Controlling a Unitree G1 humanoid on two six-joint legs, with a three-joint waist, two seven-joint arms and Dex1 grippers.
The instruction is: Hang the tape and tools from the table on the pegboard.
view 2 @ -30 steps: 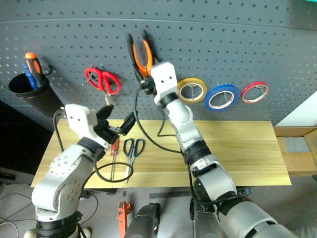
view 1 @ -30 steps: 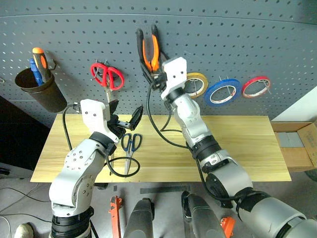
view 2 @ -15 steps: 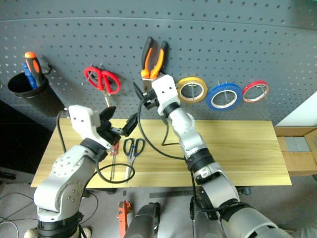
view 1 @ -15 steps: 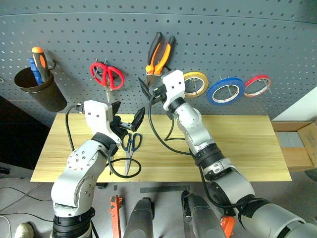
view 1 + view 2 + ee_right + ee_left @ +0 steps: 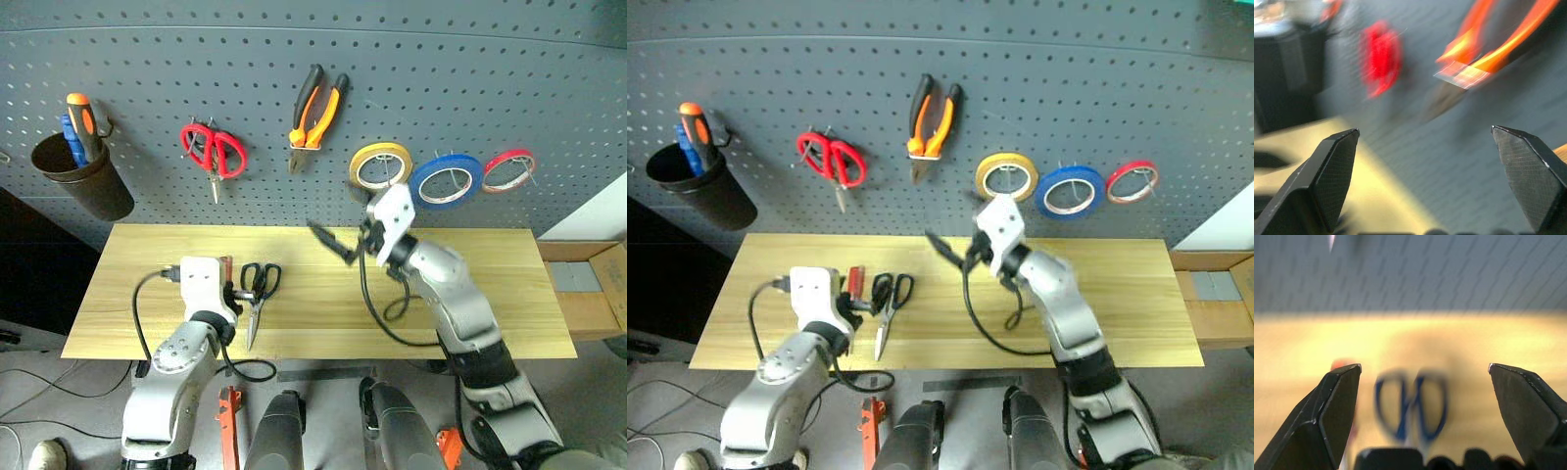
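The orange-and-black pliers (image 5: pixel 315 108) hang on the dark grey pegboard (image 5: pixel 509 69), and the blue tape (image 5: pixel 444 180) hangs further right. The dark-handled scissors (image 5: pixel 258 286) and the red-handled screwdriver (image 5: pixel 855 278) lie on the wooden table (image 5: pixel 549 284). My left gripper (image 5: pixel 1424 366) is open, low over the table, with the scissors' handles (image 5: pixel 1413 406) just ahead between its fingers and the screwdriver's handle beside one finger. My right gripper (image 5: pixel 338 223) is open and empty above the table's middle, below the pliers.
Red-handled scissors (image 5: pixel 213 152), a yellow roll (image 5: pixel 380 164) and a thin red roll (image 5: pixel 507 168) also hang on the board. A dark cup (image 5: pixel 83 181) at the far left holds an orange-handled screwdriver. A cardboard box (image 5: pixel 588 284) stands past the table's right end.
My right gripper let go of the pliers, which now hang on the board, then drew back and down. My left gripper sank toward the table by the scissors.
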